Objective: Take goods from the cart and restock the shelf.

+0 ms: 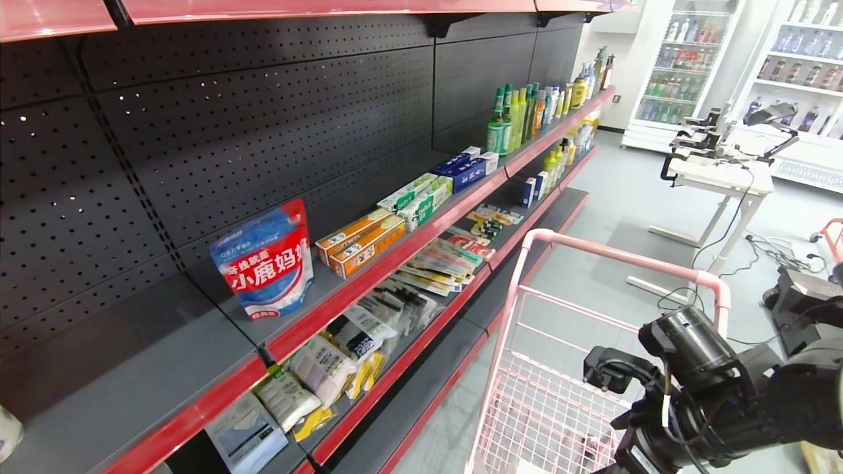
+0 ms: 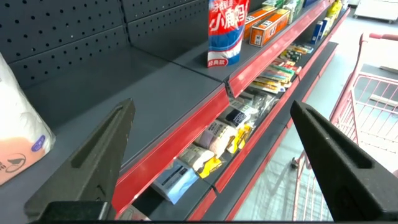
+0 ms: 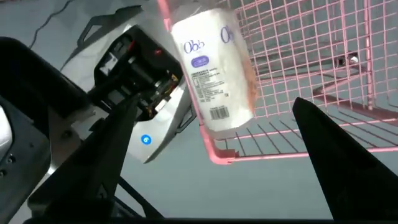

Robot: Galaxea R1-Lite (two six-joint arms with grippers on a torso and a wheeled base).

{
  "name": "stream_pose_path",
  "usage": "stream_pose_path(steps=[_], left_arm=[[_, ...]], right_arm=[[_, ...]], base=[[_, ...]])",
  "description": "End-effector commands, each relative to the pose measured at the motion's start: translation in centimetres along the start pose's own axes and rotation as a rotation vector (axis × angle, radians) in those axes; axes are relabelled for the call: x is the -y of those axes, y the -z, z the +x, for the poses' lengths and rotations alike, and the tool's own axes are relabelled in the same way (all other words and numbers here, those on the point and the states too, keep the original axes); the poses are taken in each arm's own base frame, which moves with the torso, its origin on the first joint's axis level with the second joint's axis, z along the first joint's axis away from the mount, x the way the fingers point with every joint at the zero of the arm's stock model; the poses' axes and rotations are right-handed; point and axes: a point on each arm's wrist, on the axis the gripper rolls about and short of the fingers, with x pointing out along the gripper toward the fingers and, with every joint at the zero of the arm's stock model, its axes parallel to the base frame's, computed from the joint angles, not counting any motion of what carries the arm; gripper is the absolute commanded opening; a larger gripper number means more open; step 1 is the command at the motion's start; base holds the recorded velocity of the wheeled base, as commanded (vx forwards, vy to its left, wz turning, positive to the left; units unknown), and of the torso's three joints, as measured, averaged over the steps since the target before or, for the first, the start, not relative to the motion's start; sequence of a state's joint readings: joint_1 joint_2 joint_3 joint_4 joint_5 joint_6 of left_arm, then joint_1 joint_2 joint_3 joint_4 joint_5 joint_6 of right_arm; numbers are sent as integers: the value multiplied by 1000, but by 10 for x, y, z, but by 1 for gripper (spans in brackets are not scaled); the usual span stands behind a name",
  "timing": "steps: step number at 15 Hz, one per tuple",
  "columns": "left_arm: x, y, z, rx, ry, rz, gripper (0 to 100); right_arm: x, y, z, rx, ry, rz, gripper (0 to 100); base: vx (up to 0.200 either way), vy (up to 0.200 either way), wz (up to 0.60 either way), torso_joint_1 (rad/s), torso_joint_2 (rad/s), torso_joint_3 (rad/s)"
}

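You are at the picking step. The right gripper (image 3: 212, 103) hangs by the pink cart (image 1: 625, 260) with its fingers spread wide and nothing between them. The white wrapped pack (image 3: 214, 68) sits at a corner of the cart against the wire wall and the pink frame. It lies straight ahead of the spread fingers but apart from them.

Your left gripper (image 2: 210, 107) is likewise spread and empty. It is held in front of the shelf (image 1: 164, 368), facing a bare grey stretch of board. That stretch lies between a white-and-pink pack (image 2: 18, 137) at one end and the blue-and-red bag (image 1: 267, 260) further along.

The next move, as I judge it, is to bring the right gripper forward until a finger stands on each side of the pack's middle, then close on it. Mind the corner, because one finger needs room between the pack and the wire, and the frame is just beside it. The wrap looks soft (it will likely give under pressure), so squeeze firmly enough that it does not slip. Lift it clear of the cart's rim before you swing toward the shelf. The bare board looks like the natural place to set it.
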State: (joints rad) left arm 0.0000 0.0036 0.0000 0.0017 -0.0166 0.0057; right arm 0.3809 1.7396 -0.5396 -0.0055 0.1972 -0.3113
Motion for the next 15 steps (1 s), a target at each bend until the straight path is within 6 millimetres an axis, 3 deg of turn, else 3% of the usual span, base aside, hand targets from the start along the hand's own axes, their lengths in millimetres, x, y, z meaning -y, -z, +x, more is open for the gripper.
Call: stream_pose_path(steps=[1,15], left_arm=[[0,0,0,-1,0,0,100],[0,0,0,-1,0,0,100]], right_arm=[[-7,-1,10,-38,-25,-28,100],[-17,-5,20,-83,3,-97,100]], base=[[0,0,0,-80,203,100],[0,0,0,-138,307,165]])
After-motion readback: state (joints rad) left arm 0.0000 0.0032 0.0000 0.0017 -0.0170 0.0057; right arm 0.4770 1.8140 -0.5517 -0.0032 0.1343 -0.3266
